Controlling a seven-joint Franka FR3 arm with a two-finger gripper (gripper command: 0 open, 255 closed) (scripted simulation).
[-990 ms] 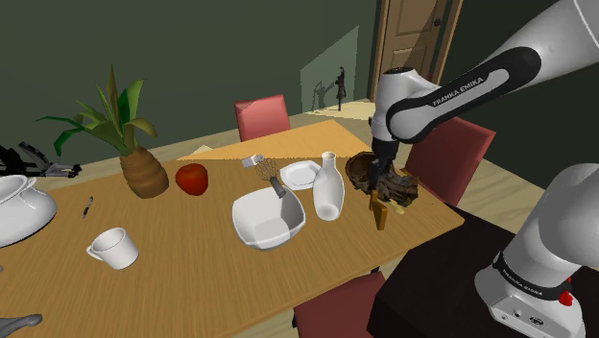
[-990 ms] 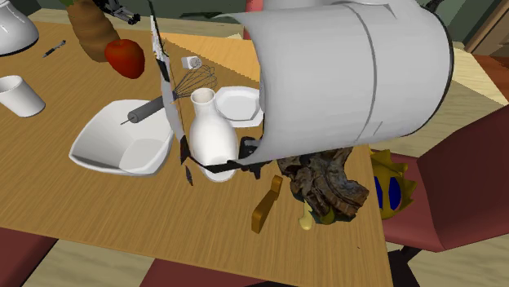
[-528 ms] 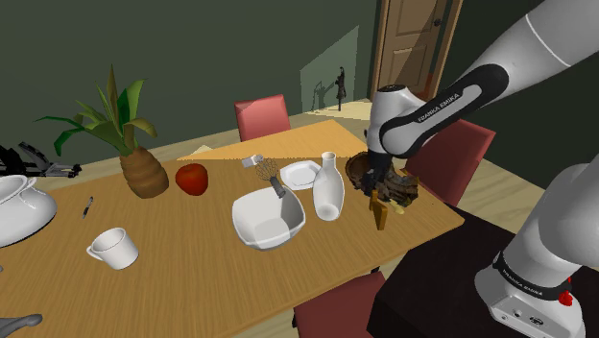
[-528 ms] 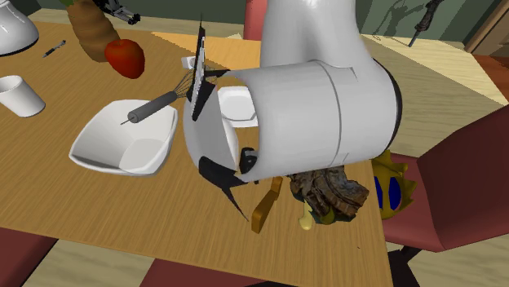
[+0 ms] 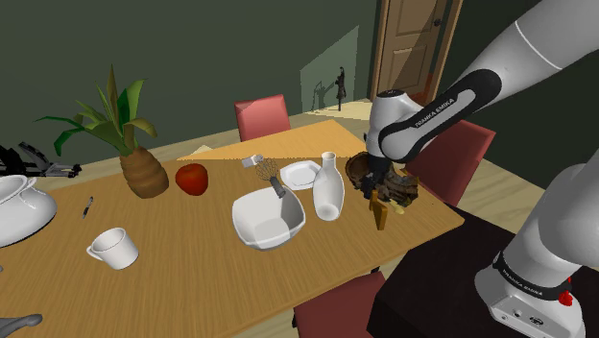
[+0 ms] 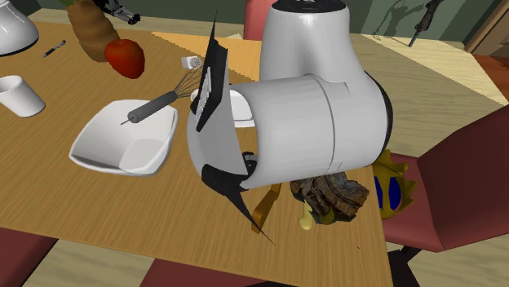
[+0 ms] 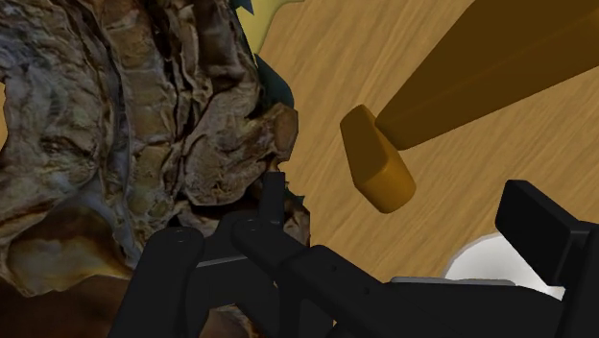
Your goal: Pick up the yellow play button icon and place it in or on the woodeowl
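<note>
In the shoulder view my hand [image 5: 376, 176] is down at the near left side of the gnarled brown wooden bowl [image 5: 395, 187], near the tabletop [image 5: 192, 269] corner closest to my stand. The play button icon, an orange-brown piece, leans just in front of the bowl. A white bottle [image 5: 327, 187] stands just beside the bowl on the view's left, with a white square dish [image 5: 267, 219] beyond it.

In the second exterior view my white forearm [image 6: 302, 130] covers most of the middle. Below it, the wooden bowl [image 6: 334, 196] sits with the icon [image 6: 261, 216] at its left. Another object, yellow with blue patches, lies past the tabletop's edge, next to a red chair [image 6: 457, 187].

In the wrist view my hand [image 7: 355, 226] is open: the two black fingers stand apart with nothing between them. One finger is against the bowl [image 7: 125, 125] and the icon's rounded end [image 7: 379, 173] is just ahead of the gap. A sliver of something else yellow peeks out past the bowl's far side, well beyond my fingertips and apart from them.
</note>
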